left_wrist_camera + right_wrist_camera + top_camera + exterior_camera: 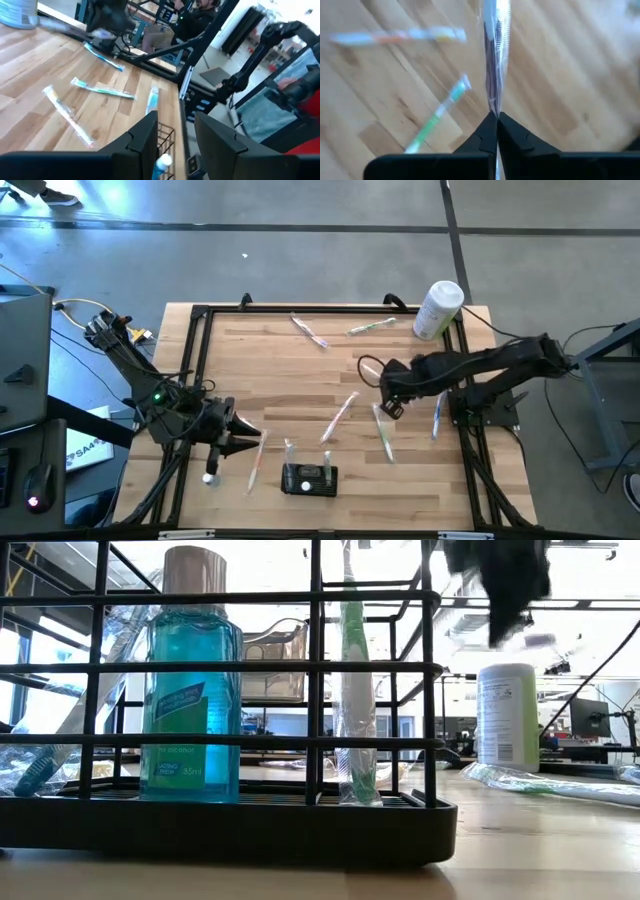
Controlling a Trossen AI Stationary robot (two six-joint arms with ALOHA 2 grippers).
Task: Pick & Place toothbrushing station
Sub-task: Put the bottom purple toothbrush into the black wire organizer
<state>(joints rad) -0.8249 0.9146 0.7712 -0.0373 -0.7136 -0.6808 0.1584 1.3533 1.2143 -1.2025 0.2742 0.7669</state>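
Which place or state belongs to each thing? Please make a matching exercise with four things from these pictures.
Things:
1. white container
2. blue bottle
3. right tool
4. left tool

Places or states:
a. shut on a wrapped toothbrush
b. open and empty
c. standing inside the black holder
d. at a corner of the table, on the right arm's side

Pairs: 1-d, 2-c, 3-a, 4-b.

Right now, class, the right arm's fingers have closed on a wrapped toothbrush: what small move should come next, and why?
Probably lift it straight up. The right gripper has its fingers shut on a wrapped toothbrush, with other toothbrushes lying close by on the table. The toothbrushing station sits apart, so clearing the wood first seems sensible.
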